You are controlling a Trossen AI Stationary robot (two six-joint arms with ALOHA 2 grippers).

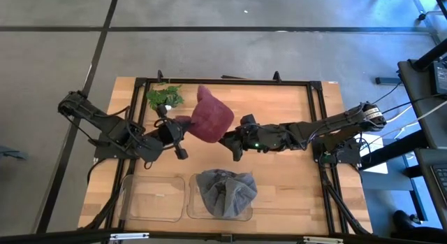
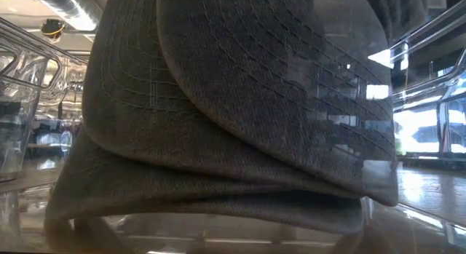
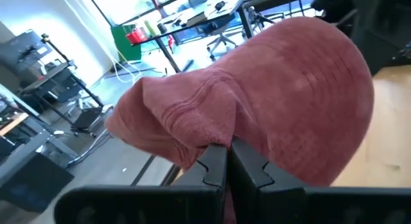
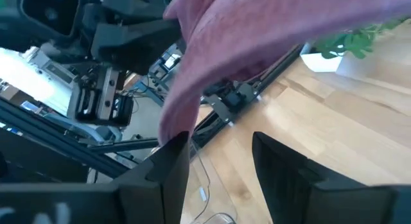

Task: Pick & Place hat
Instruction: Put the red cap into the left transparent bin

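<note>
Maroon hat (image 1: 211,118) held above the surface (image 1: 293,167) mid-table, edge clamped by left pincer (image 3: 227,161), right pincer (image 4: 218,153) spread apart beside its other edge, grey hat (image 1: 225,191) in clear bin (image 1: 192,207).

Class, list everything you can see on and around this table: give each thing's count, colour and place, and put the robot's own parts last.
Red hat: one, dark red, lifted over the table's middle, between both grippers.
Grey hat: one, grey, in the right clear bin.
Clear bins: two, see-through, at the near edge; left one holds no hat.
Plant: one, green, far left.
Table: one, light wood.
Left gripper: shut on the red hat.
Right gripper: open beside its edge.
</note>
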